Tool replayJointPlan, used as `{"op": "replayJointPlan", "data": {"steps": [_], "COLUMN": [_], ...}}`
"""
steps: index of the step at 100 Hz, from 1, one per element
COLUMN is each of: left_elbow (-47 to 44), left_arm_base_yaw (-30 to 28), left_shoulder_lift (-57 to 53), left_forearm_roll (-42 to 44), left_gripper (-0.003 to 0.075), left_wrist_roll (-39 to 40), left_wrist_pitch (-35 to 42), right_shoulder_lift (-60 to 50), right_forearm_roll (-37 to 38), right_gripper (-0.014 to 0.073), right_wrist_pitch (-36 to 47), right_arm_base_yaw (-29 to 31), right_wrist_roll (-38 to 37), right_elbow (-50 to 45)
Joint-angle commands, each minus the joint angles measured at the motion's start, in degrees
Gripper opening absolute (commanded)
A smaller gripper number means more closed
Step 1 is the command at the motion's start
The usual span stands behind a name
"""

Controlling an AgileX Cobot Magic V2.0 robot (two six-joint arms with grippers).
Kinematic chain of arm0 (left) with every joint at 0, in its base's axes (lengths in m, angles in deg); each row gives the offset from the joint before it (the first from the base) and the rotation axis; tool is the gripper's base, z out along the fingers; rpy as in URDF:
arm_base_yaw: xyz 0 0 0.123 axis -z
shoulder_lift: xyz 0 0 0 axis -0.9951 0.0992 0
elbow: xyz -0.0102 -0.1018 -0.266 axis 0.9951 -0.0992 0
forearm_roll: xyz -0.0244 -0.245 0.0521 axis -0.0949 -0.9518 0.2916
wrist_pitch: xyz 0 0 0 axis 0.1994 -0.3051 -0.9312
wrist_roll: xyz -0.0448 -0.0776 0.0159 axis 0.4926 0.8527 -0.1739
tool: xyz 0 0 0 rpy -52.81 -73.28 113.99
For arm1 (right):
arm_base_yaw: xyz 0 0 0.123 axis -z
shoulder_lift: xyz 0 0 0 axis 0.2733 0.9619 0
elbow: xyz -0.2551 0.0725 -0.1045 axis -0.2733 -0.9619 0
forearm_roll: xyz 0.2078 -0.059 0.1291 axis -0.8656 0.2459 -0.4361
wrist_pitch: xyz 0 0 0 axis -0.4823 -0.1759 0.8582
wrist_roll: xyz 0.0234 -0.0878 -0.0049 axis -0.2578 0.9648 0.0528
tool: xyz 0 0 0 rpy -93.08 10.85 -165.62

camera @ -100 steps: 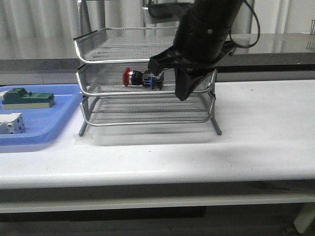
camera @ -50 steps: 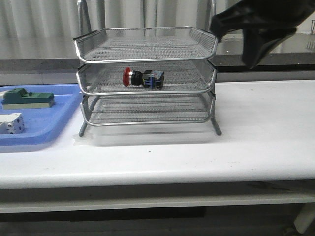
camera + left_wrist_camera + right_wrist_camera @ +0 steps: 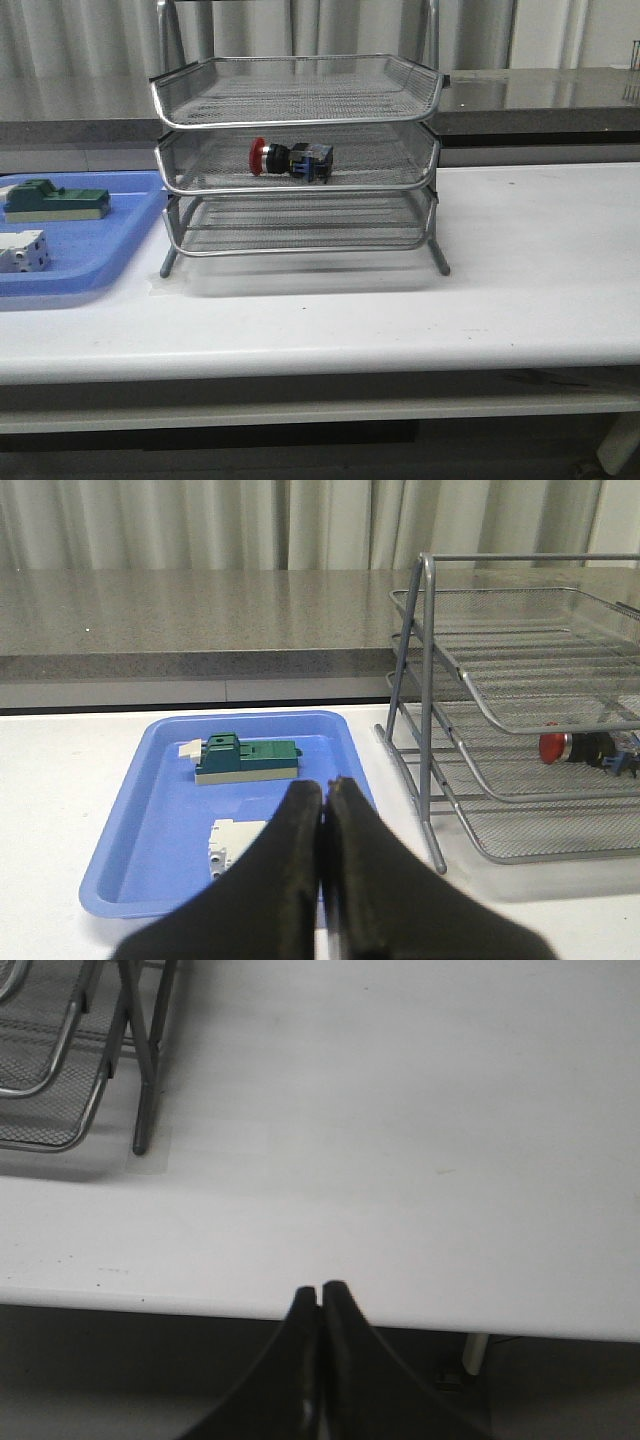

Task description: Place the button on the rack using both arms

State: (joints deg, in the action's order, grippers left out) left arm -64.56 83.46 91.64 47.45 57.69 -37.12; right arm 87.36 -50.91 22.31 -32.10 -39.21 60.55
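Note:
The button (image 3: pixel 290 159), with its red head pointing left, lies on its side in the middle tray of the silver wire rack (image 3: pixel 296 120). It also shows in the left wrist view, where the button (image 3: pixel 580 748) rests inside the rack (image 3: pixel 470 680). No arm appears in the front view. My left gripper (image 3: pixel 326 783) is shut and empty, held over the near end of the blue tray. My right gripper (image 3: pixel 321 1287) is shut and empty, above the table's front edge, to the right of a rack leg (image 3: pixel 143 1110).
A blue plastic tray (image 3: pixel 110 250) left of the rack holds a green block part (image 3: pixel 55 200) and a white boxy part (image 3: pixel 22 252). The white table (image 3: pixel 520 260) runs to the right of the rack. A grey counter (image 3: pixel 560 95) stands behind.
The right arm, which was at the middle tray beside the button a second ago, rose up and right and has left the front view. The button stayed in the tray.

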Motion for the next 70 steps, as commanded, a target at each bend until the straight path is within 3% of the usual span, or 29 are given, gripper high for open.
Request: {"op": "replayJointPlan", "data": {"steps": [1, 40, 70], "left_elbow": [1.6, 1.6, 1.6], "left_arm_base_yaw": [-0.2, -0.2, -0.2], "left_shoulder_lift": [0.4, 0.4, 0.4], "left_forearm_roll": [-0.9, -0.9, -0.9], "left_gripper": [-0.002, -0.002, -0.002], "left_wrist_roll": [0.4, 0.4, 0.4], "left_wrist_pitch": [4.4, 4.4, 4.4], "right_shoulder_lift": [-5.5, -23.0, -26.4], "right_forearm_roll": [1.5, 0.8, 0.8], "right_gripper": [-0.0057, -0.0057, -0.0057], "right_wrist_pitch": [2.4, 3.6, 3.0], "right_arm_base_yaw": [0.8, 0.8, 0.8], "right_wrist_roll": [-0.3, -1.3, -1.3], "right_elbow": [-0.8, -10.0, -10.0]}}
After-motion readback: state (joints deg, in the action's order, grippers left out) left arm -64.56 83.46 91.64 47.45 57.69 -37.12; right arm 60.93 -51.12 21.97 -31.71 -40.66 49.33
